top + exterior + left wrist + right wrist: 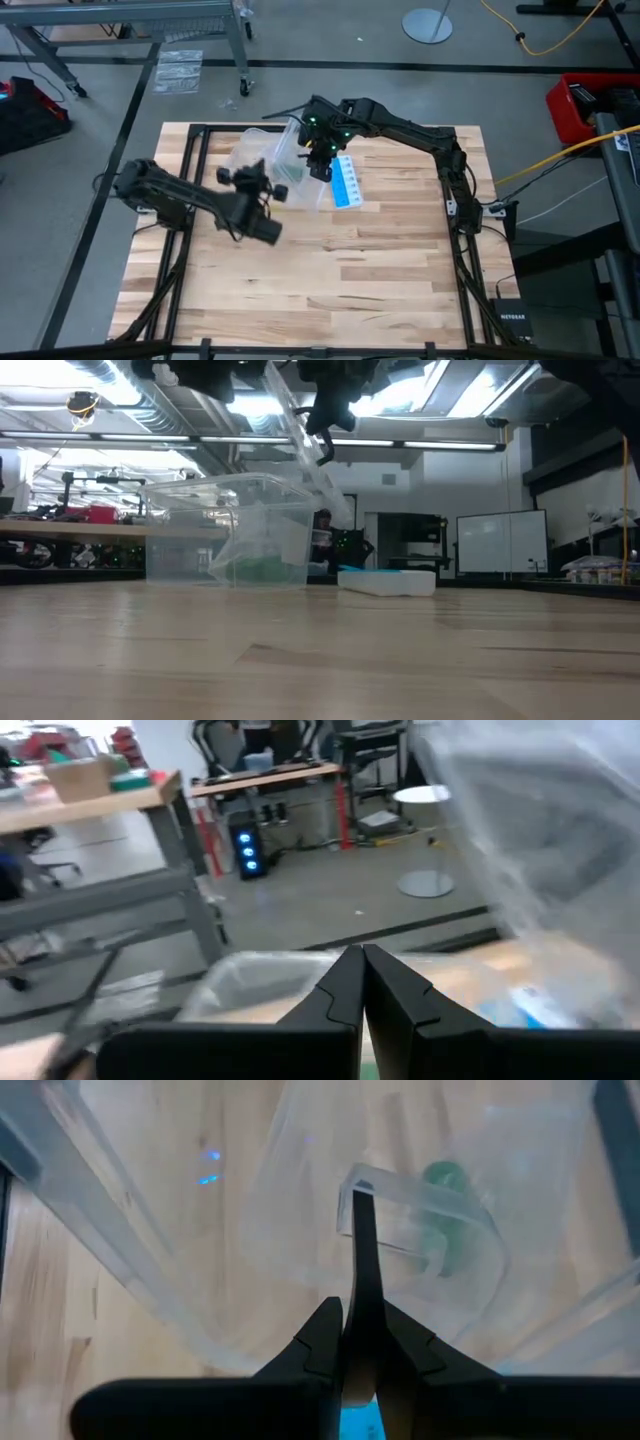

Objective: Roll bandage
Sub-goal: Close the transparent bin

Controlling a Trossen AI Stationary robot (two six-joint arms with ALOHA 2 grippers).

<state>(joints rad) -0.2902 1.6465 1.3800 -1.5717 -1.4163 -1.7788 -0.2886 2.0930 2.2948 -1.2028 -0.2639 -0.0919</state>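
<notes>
Right gripper (352, 1342) pinching box lid (420, 1210) — bandage (441, 1180) beyond, apart.

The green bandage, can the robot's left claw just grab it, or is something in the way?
Something is in the way only from the sides. The bandage lies inside the clear plastic box, so its walls stand around it, with the shut left gripper high above the box. The right gripper holds the box's clear lid up, so the top is open.

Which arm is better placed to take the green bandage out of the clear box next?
Left, probably: the right gripper is shut on the lid, while the left gripper, jaws shut and empty, is high above the clear box holding the bandage.
</notes>
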